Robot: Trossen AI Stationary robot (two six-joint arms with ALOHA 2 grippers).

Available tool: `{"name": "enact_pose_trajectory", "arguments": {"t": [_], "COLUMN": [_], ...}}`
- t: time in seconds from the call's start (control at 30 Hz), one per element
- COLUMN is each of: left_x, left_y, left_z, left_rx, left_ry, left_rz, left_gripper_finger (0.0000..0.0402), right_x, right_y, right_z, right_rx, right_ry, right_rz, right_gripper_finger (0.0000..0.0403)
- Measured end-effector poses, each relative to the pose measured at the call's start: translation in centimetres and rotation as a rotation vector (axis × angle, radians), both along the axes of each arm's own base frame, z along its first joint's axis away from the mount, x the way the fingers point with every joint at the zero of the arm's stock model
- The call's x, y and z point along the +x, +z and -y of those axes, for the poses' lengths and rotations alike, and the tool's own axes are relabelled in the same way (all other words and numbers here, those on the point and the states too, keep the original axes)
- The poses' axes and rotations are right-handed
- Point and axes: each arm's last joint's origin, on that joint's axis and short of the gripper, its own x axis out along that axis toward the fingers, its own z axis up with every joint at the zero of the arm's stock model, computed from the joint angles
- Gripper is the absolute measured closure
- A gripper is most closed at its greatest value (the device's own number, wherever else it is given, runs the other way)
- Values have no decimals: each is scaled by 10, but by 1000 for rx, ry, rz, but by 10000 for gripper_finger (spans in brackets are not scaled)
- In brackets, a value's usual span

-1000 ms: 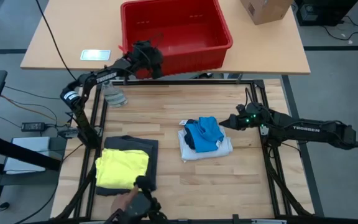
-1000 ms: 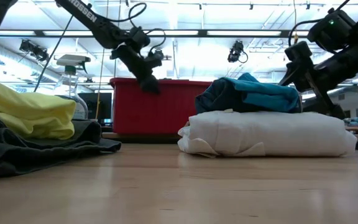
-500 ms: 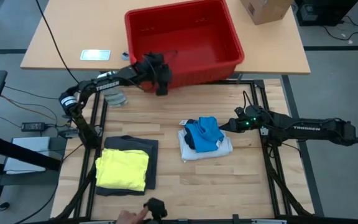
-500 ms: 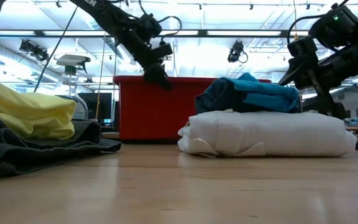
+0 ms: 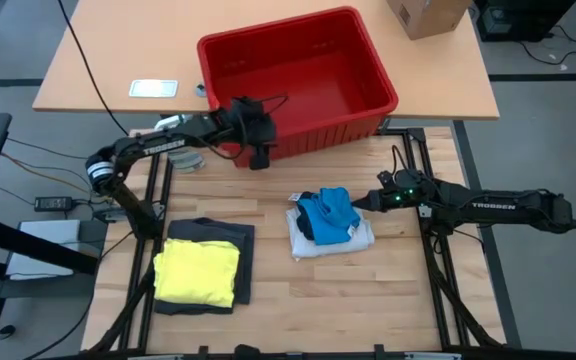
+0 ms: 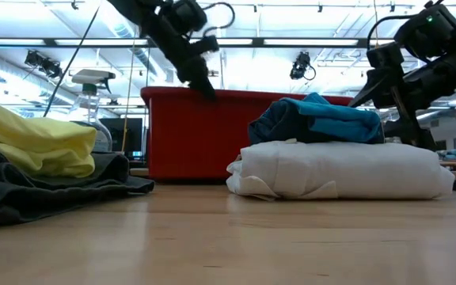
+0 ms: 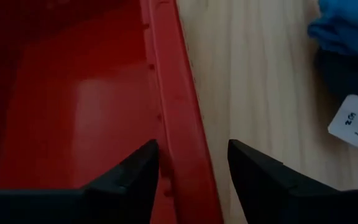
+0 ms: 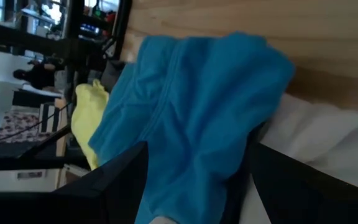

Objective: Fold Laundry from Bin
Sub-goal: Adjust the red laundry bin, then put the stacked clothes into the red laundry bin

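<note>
A: Which step is this?

B: The folding looks done, I'd say. At least 5 garments lie in 2 stacks on the table (image 5: 268, 200): the yellow one (image 5: 198, 272) on the grey one (image 5: 230, 237), the blue one and a dark navy one on the white one (image 5: 333, 240). The bin (image 5: 368, 60) shows no cloth inside, so this seems to be the clearing-away of the bin.

A: What are the arms doing?

B: The left gripper (image 5: 259, 152) sits at the bin's near rim. Its wrist view shows the fingers (image 7: 135, 171) apart, straddling the rim (image 7: 179, 124), 1 inside and 1 outside, already gripping it. The right gripper (image 5: 363, 200) waits just beside the blue garment, jaws wide, holding nothing.

A: And next?

B: Likely either keep hold of the rim to shift the bin further, or let go and lift clear. If it holds on, it must squeeze the wall squarely; a thick rim could slip from a shallow pinch.
</note>
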Motion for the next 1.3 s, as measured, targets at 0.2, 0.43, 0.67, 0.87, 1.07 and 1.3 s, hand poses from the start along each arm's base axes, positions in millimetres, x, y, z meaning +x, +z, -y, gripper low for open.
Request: {"name": "enact_pose_trajectory", "arguments": {"t": [0.2, 0.43, 0.67, 0.87, 1.07, 1.3], "left_x": [-22, -43, -54, -42, -6, 37], "left_y": [24, 43, 67, 91, 71, 31], "left_z": [6, 4, 27, 63, 108, 175], "left_rx": [-102, -281, -442, -552, -652, -831], "left_ry": [130, 355, 448, 358, 246, 278], "left_rz": [93, 242, 406, 602, 506, 396], "left_gripper_finger": [206, 169, 148, 152, 167, 170], "right_x": [1, -1, -4, -4, -3, -2], "right_y": [2, -2, -7, -7, -6, -6], "right_z": [1, 1, 0, -3, -4, -11], "right_rx": [-5, 55, 61, 94, 117, 70], "right_ry": [-13, -60, -48, 16, 72, 193], "right_rz": [16, -20, -74, -70, -63, -56], "right_gripper_finger": [121, 121, 121, 121, 121, 121]}}
